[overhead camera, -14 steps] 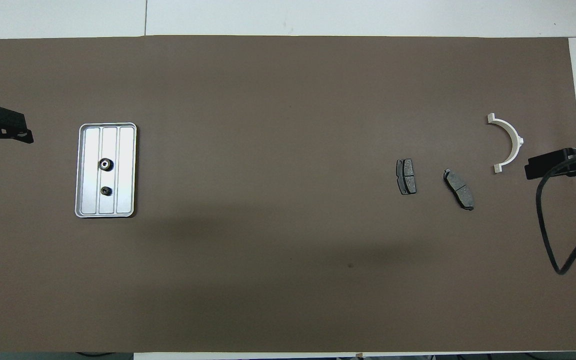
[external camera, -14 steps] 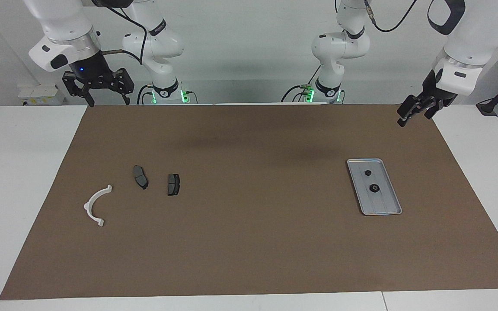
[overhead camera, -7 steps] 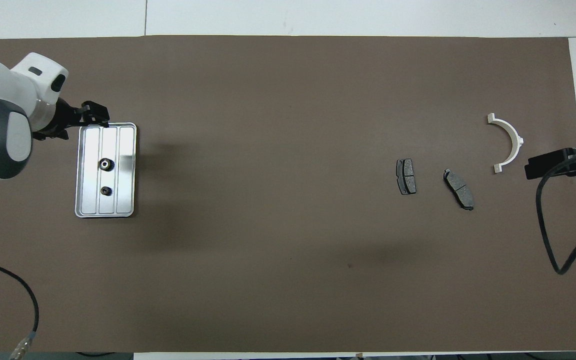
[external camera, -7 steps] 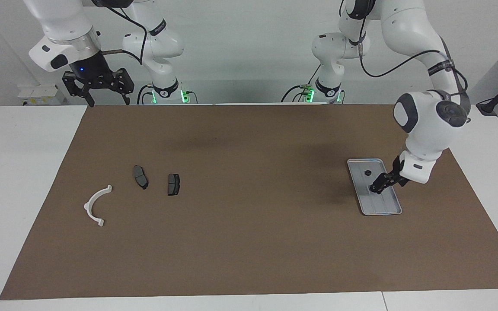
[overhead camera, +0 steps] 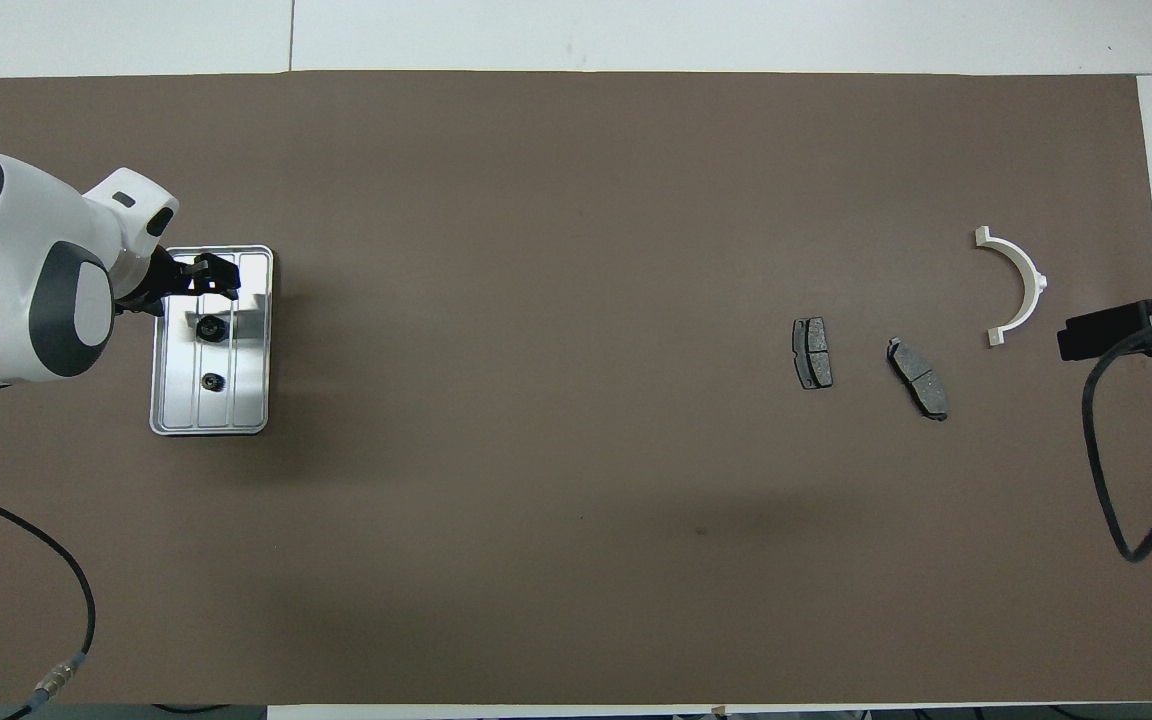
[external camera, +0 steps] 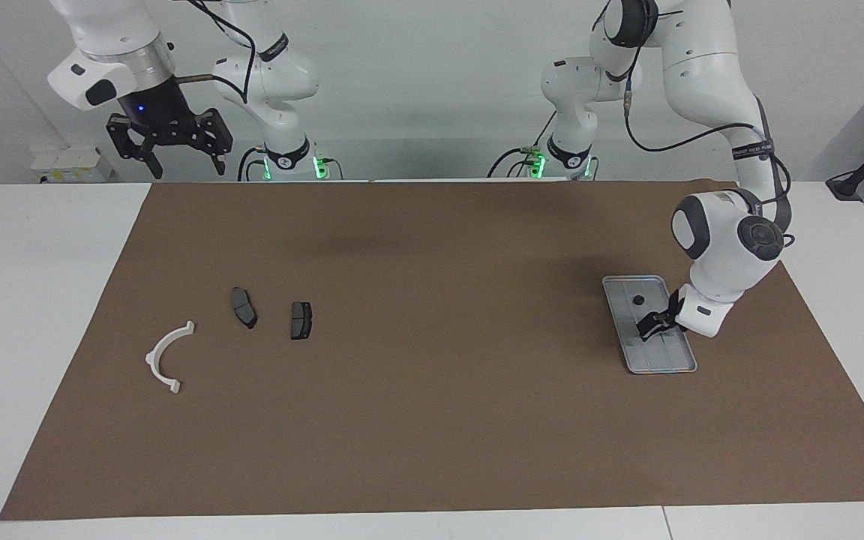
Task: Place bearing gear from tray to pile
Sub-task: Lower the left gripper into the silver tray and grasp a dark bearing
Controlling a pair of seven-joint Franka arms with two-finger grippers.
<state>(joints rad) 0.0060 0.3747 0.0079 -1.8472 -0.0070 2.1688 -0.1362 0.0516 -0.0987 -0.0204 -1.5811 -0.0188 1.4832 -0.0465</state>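
The silver tray [external camera: 664, 358] lies at the left arm's end of the brown mat; it also shows in the overhead view [overhead camera: 248, 395]. Two small black bearing gears lie in it: a larger one [overhead camera: 209, 328] and a smaller one [overhead camera: 209, 381], the smaller also in the facing view [external camera: 637, 300]. My left gripper [external camera: 646, 328] is low over the tray at the larger gear, which it hides in the facing view. The pile lies at the right arm's end: a white half-ring bracket [external camera: 151, 358] and two dark brake pads [external camera: 244, 307] [external camera: 301, 320]. My right gripper [external camera: 186, 166] waits, open, high above the middle of the mat's end edge.
A brown mat [external camera: 432, 420] covers most of the white table. A black cable [overhead camera: 1101, 470] hangs from the right arm over the mat's edge near the bracket [overhead camera: 1033, 278]. Another cable [overhead camera: 66, 570] trails below the left arm.
My left arm swung in from the table's edge and came down over the tray onto the larger gear. My right gripper rose slightly.
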